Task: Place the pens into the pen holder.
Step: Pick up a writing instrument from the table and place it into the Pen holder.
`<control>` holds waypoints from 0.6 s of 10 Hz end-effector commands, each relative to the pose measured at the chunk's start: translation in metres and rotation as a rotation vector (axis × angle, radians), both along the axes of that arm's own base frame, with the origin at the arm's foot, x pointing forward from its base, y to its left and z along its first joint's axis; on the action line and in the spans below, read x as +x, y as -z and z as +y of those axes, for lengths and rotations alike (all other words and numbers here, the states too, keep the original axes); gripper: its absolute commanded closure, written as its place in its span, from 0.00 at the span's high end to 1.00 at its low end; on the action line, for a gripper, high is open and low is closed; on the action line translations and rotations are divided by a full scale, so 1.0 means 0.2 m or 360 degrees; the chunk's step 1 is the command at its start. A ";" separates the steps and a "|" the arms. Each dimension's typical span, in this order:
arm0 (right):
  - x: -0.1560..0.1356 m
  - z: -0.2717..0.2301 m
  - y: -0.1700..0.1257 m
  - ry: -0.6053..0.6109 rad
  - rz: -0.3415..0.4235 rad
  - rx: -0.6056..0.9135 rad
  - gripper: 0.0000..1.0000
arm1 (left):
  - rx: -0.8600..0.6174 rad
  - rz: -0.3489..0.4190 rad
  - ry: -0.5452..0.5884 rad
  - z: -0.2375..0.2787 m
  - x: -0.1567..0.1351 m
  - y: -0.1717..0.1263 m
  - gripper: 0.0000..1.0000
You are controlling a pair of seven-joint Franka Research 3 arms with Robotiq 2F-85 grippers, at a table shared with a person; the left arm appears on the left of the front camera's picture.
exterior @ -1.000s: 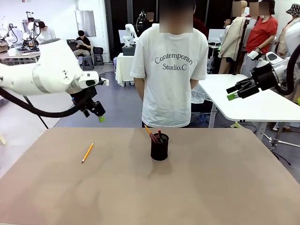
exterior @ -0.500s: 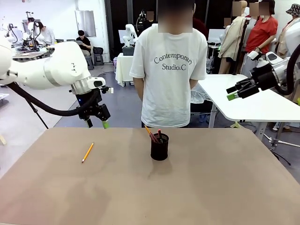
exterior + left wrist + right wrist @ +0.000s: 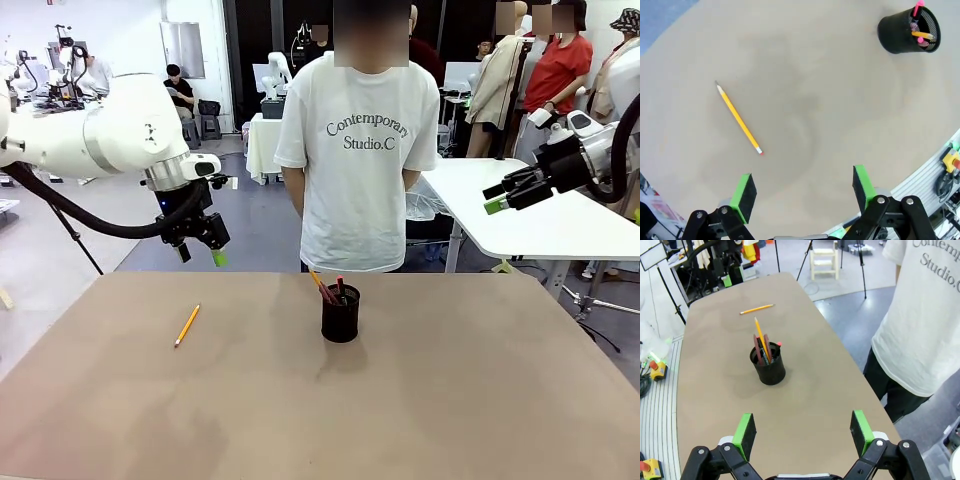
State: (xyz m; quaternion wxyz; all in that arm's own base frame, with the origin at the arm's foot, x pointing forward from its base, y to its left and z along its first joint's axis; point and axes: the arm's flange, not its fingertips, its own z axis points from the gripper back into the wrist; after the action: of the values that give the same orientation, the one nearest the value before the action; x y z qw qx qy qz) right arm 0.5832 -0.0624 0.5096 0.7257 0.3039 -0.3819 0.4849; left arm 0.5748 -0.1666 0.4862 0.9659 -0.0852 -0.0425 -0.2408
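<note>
Left tool [image 3: 804,186]: jaws wide and empty. I'm hanging over the far-left part of the desk [image 3: 420,400].
Right tool [image 3: 492,199]: wide too, holding nothing, parked high on the right, well apart from everything.
Loose pencil [image 3: 739,119]: flat on the desk's left side, well apart from the pen holder [image 3: 340,318].
Step in hand: as I read it, pick up that pencil. I'd turn my wrist so the pads cross the shaft, come straight down over its middle and close gently so it doesn't roll.
Pencil feel: thin, orange-yellow, glossy, with a dark point and a reddish eraser end. I can't tell if it's round or faceted.
Holder: short black cup, apparently mesh, with a solid rim. The pens in it [image 3: 761,342] lean out above the rim, so I'd drop mine in a gap between them.
</note>
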 end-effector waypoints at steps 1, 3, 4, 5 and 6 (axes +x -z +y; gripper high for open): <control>0.01 0.01 -0.01 0.0001 -0.0007 -0.0003 1.00 | 0.0028 0.0001 -0.0122 0.01 0.08 0.15 1.00; 0.01 0.01 -0.01 0.0001 -0.0007 -0.0003 1.00 | 0.0074 0.0020 -0.0260 0.08 0.14 0.34 1.00; 0.01 0.01 -0.01 0.0001 -0.0007 -0.0003 1.00 | 0.0098 0.0045 -0.0318 0.15 0.17 0.41 1.00; 0.01 0.01 -0.01 0.0001 -0.0007 -0.0003 1.00 | 0.0109 0.0057 -0.0363 0.19 0.20 0.48 1.00; 0.01 0.01 -0.01 0.0001 -0.0007 -0.0003 1.00 | 0.0166 0.0005 -0.0463 0.24 0.23 0.55 1.00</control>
State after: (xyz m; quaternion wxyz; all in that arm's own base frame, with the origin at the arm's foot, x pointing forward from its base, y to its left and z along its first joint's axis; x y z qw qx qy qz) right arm 0.5832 -0.0624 0.5097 0.7257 0.3039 -0.3820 0.4849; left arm 0.6195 -0.1206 0.3758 0.9895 -0.0548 -0.0285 -0.1309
